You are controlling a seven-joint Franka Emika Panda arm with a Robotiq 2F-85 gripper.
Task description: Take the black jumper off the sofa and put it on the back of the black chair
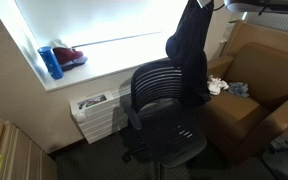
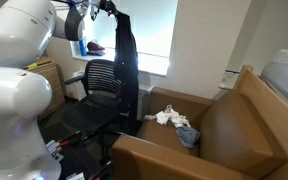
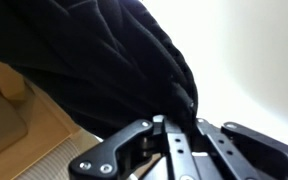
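The black jumper hangs from my gripper above the black chair, its lower part draping against the chair's back. In an exterior view the jumper hangs as a long dark strip from the gripper beside the chair. In the wrist view the jumper fills the upper left, and my gripper is shut on a fold of it. The brown sofa stands next to the chair.
Crumpled white and grey clothes lie on the sofa seat, also seen in an exterior view. A blue bottle and a red item sit on the window sill. A radiator stands under it.
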